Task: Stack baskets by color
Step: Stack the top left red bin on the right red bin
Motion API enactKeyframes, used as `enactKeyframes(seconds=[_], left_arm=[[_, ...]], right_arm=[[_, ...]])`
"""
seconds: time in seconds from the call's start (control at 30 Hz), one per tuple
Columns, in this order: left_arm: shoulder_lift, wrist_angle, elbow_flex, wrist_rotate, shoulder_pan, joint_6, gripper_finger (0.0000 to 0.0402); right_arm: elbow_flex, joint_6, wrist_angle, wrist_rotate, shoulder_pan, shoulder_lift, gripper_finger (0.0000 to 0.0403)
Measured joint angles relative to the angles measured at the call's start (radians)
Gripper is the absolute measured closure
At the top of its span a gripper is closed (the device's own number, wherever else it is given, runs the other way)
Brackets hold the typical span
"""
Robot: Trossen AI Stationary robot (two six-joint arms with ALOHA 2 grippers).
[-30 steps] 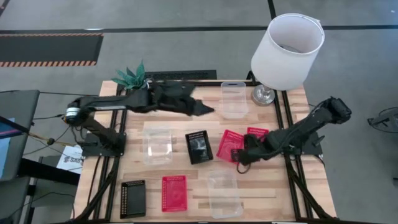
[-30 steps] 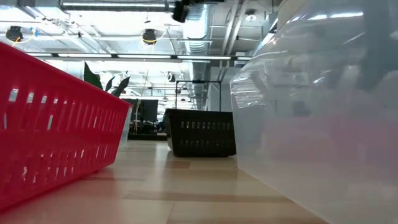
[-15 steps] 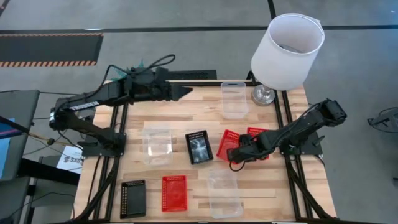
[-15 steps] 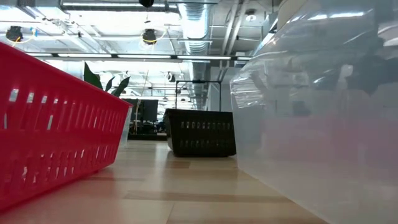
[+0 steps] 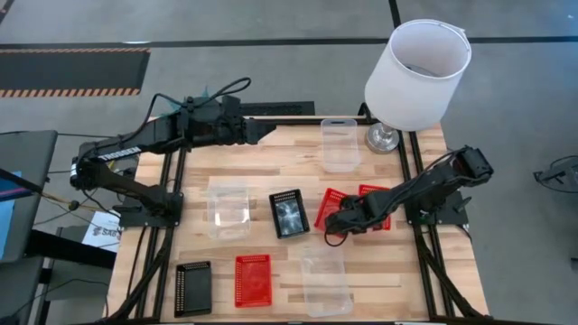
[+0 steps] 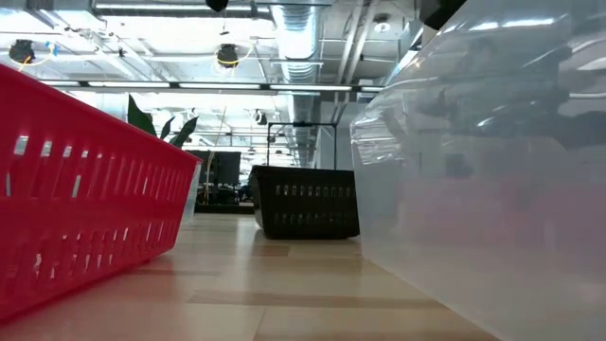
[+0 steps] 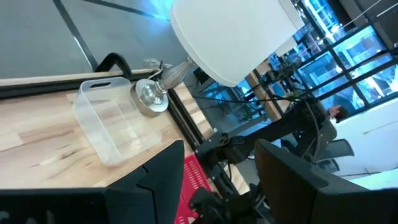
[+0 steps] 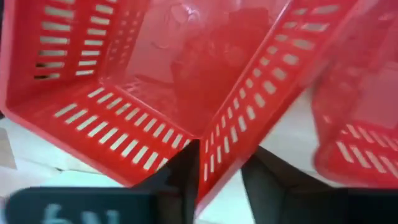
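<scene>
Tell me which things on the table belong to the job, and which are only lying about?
Job: red baskets; black baskets; clear baskets.
Lying about: white lamp; green plant.

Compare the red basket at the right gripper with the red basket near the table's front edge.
The red basket at the right gripper sits tilted, one wall between the fingers; the front red basket lies flat, untouched. The first sits beside another red basket; the second beside a black basket. Both are red with slotted walls.
</scene>
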Motion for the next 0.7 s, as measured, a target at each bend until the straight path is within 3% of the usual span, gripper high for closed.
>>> enactKeyframes(seconds=[0.2,0.47,0.7], left_arm=[[0.000,-0.002,0.000,-0.005,0.000,0.022,0.0219],[0.000,-0.017,0.000,-0.028,0.000,0.030,0.0219],[0.000,-0.016,0.000,-0.038,0.000,0.030,0.0219]], right_arm=[[0.000,-0.053,-0.020,0.000,-0.014,-0.010,0.0385],[0.000,-0.061,-0.073,0.026,-0.020,-0.084,0.0394],[0.000,-0.028,-0.228,0.158,-0.025,-0.308,0.0393]])
